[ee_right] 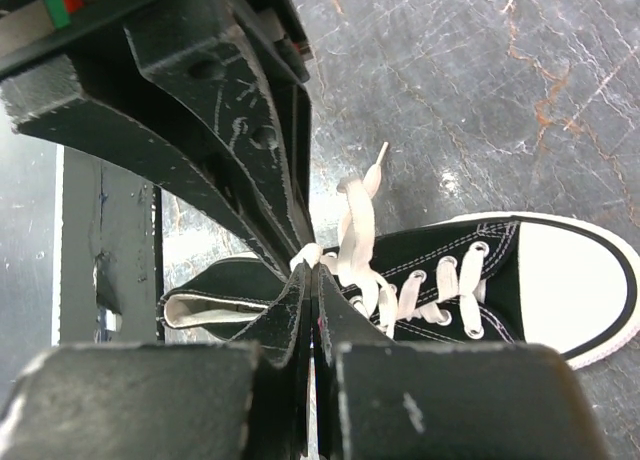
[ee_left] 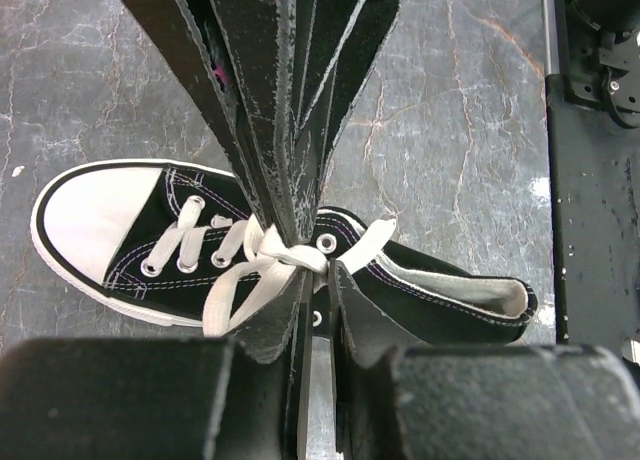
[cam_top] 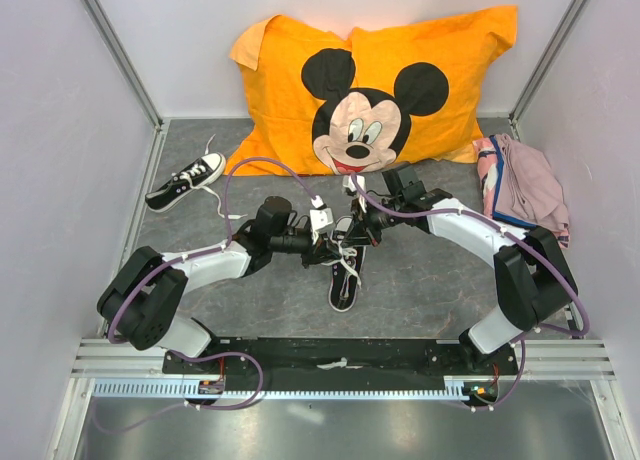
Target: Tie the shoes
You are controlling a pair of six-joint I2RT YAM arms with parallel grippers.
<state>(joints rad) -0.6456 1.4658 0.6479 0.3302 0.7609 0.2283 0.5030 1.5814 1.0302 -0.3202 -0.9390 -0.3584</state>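
One black shoe (cam_top: pixel 344 285) with a white toe cap lies on the grey bench (cam_top: pixel 430 280) at the centre of the top view, just below where the two arms meet. Both wrist views show pale lining inside its open mouth. The left hand (ee_left: pixel 318 275) is drawn narrow, its tips pinching the white laces (ee_left: pixel 235 285) at the crossing over the tongue. The right hand (ee_right: pixel 312 270) is pressed closed on the same laces from the opposite side. The second shoe (cam_top: pixel 187 181) sits well apart at the upper left, beside the wall. An orange pillow (cam_top: pixel 290 90) leans at the top centre, and a pink cloth (cam_top: pixel 525 185) lies at the right edge.
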